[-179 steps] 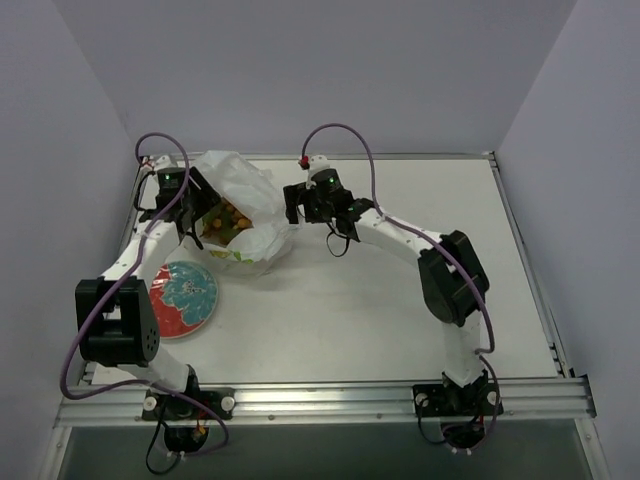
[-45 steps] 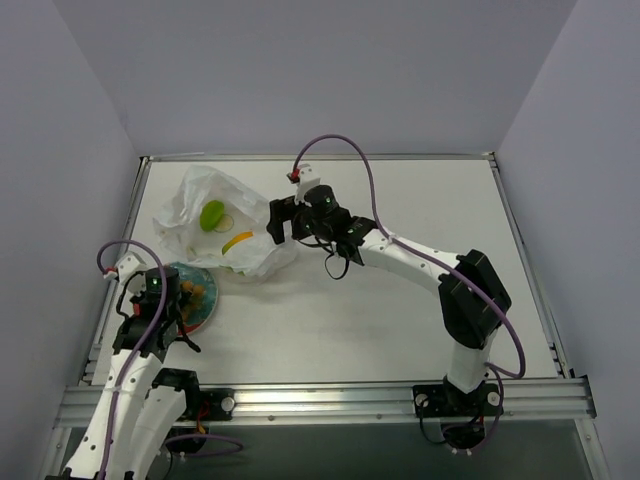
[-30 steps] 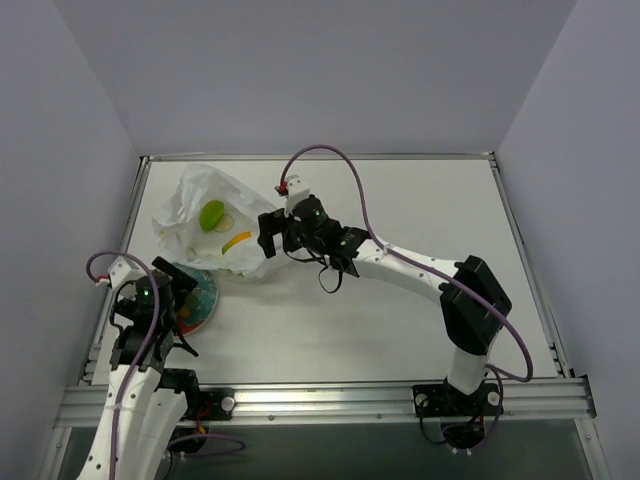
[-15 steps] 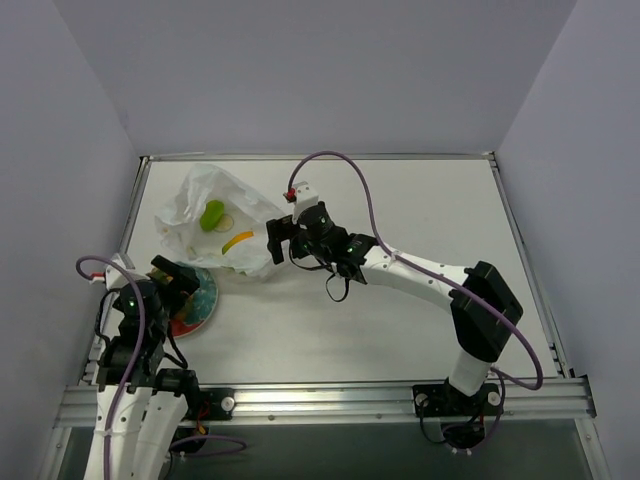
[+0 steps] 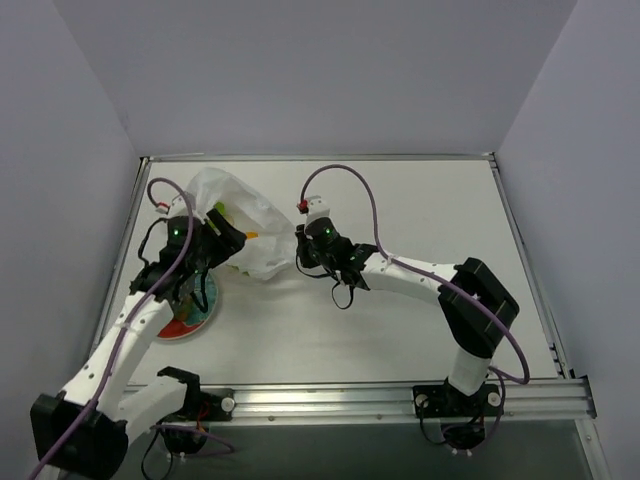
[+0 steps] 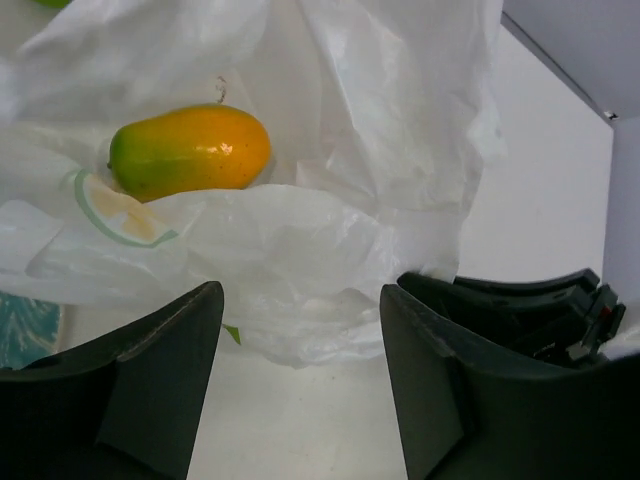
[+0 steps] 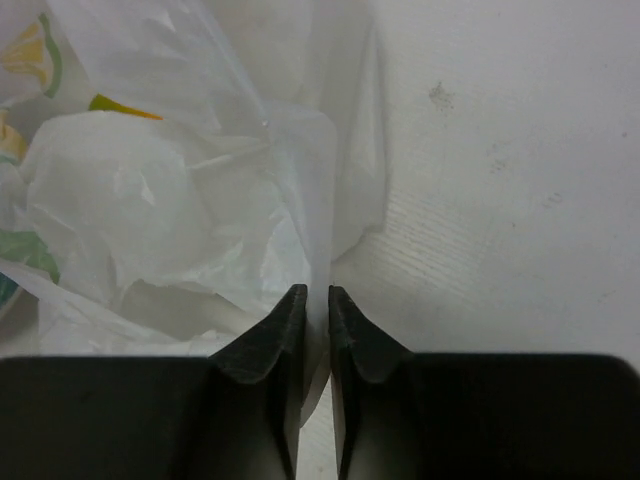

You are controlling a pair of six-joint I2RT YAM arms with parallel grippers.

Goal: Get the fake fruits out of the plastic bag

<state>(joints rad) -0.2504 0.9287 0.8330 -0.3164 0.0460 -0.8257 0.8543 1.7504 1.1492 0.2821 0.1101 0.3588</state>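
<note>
Task status: partly underway, not finished, as far as can be judged.

Plastic bag: lies crumpled on the table, mouth turned toward the left arm.

Fruit inside the bag: the mango-shaped fruit, orange with a green end, rests on the film just within the bag's mouth. A sliver of lime-green fruit shows deeper in the bag, toward its far side. So at least two fruits are left to take out.

Plate: sits just beside the bag on its near left side. The left arm crosses over it, so I cannot tell whether any fruit has been put there.

Left gripper: hovers at the bag's mouth with its fingers spread wide and nothing between them but air. The bag's near fold lies below, and the mango-shaped fruit lies beyond the fingertips, untouched.

Right gripper: at the bag's right edge, raised above the table. Its jaws are drawn almost together, and a thin fold of bag film runs down between them — it appears to be pinching the bag to hold it.

Judgement: the bag looks anchored on one side and the picking claw is lined up on the mango-shaped fruit. Grasping, lifting out and setting down are not yet done for either fruit.
</note>
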